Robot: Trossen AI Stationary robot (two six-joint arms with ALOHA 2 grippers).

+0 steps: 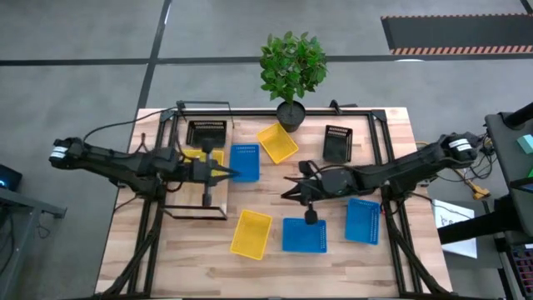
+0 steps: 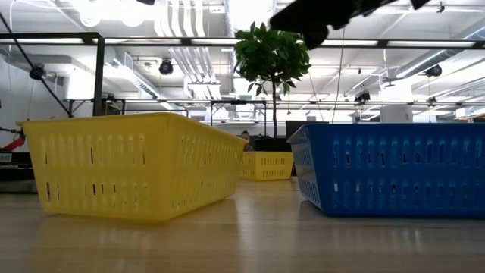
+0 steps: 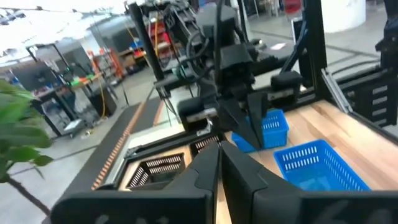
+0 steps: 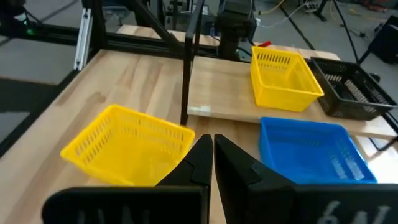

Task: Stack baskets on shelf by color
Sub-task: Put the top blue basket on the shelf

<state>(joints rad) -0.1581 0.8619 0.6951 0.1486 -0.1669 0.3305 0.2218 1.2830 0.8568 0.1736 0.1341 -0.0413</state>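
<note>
The shelf (image 1: 200, 179) sits on the left of the table (image 1: 166, 250) and carries a black and a yellow basket. Six more baskets lie loose on the tabletop, right of the shelf, beside the potted plant (image 1: 291, 71). The left gripper (image 1: 229, 172) hovers over the shelf's yellow basket and the right gripper (image 1: 291, 187) at table centre, both fully closed and empty.

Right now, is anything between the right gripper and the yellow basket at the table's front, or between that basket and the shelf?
Nothing visible lies between the right gripper and the yellow basket, only bare tabletop. Toward the shelf, the left gripper, shut, reaches across it beside a blue basket.
</note>
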